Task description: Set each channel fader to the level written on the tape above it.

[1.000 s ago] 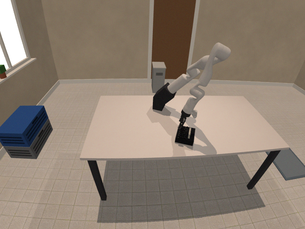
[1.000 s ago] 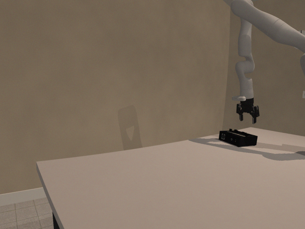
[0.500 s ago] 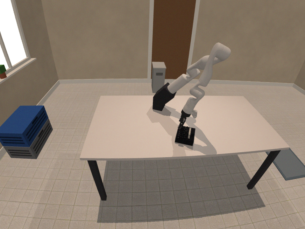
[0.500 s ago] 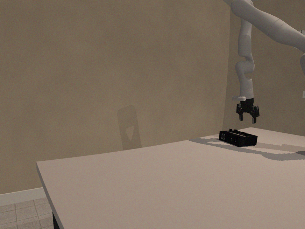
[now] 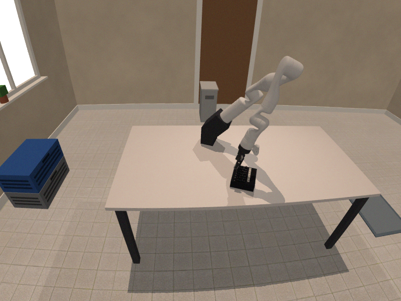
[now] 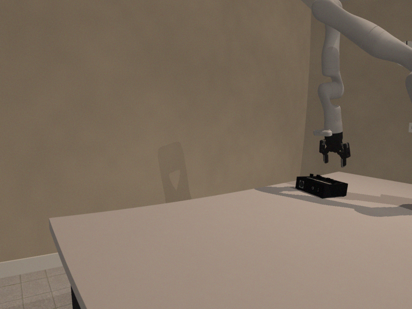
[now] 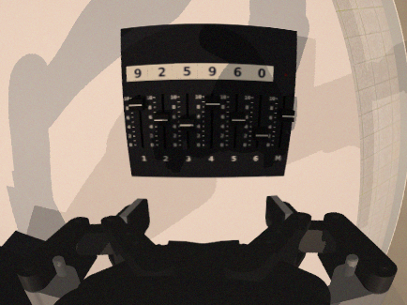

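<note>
The black lighting desk (image 5: 249, 184) (image 6: 326, 189) (image 7: 175, 43) stands flat on the white table (image 5: 167, 167) (image 6: 206, 247) (image 7: 65, 38). Its tape (image 7: 199, 73) reads 9, 2, 5, 9, 6, 0. The cap of fader 1 (image 7: 136, 105) and that of fader 4 (image 7: 212, 104) sit high. Fader 2 (image 7: 160, 121), fader 3 (image 7: 186, 126) and fader 5 (image 7: 237, 121) sit near the middle. Fader 6 (image 7: 262, 136) sits low. The master fader (image 7: 288, 114) is above the middle. My gripper (image 5: 237, 162) (image 6: 333, 161) (image 7: 206, 211) is open and empty, and hangs above the desk's front edge, apart from it.
The arm's dark base (image 5: 210, 132) stands at the table's back. The table's edge (image 7: 351, 114) runs close past the desk's master side. A grey cabinet (image 5: 208, 100) stands by the door, and a blue and grey crate (image 5: 31, 172) lies on the floor at the left.
</note>
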Motion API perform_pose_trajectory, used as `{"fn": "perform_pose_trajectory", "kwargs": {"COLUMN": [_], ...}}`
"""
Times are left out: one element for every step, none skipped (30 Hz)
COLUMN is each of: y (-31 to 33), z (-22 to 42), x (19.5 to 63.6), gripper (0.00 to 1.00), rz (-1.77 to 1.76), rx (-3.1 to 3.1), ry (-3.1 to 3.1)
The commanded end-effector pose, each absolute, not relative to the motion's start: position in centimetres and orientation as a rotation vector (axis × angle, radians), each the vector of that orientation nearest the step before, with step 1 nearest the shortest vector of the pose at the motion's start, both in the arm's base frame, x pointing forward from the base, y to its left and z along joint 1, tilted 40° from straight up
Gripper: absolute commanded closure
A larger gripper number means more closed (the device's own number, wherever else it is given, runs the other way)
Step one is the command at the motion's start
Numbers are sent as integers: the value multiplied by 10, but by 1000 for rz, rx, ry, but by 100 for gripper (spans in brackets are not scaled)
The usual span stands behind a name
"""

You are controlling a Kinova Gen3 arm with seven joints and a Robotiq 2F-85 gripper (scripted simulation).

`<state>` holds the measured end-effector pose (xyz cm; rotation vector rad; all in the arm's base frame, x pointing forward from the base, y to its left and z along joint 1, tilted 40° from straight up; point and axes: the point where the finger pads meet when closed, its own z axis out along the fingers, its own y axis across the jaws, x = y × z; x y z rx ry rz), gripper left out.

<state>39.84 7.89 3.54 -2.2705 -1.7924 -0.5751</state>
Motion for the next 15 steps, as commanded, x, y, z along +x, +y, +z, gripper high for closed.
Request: {"fn": "perform_pose_trajectory", "kwargs": {"y": [78, 78, 78, 78, 78, 78, 78, 78, 78, 78, 78, 78, 78, 79, 79], "z": [36, 36, 36, 36, 36, 36, 36, 36, 36, 36, 37, 37, 38, 39, 39], "x": [399, 399, 399, 399, 399, 399, 399, 399, 399, 399, 399, 399, 399, 399, 399], "gripper": [0, 0, 0, 0, 0, 0, 0, 0, 0, 0, 0, 0, 0, 0, 0], "rz": [-576, -576, -576, -576, -576, -576, -576, -576, -576, -575, -575, -575, -574, -573, -573], "rx": [-2272, -2272, -2272, -2272, -2272, -2273, -2274, -2276, -2278, -2282, -2286, -2292, -2298, -2306, -2314], "ry": [-1792, -1792, -1791, -1791, -1791, -1790, -1787, -1783, -1777, -1769, -1759, -1747, -1731, -1714, -1693]}}
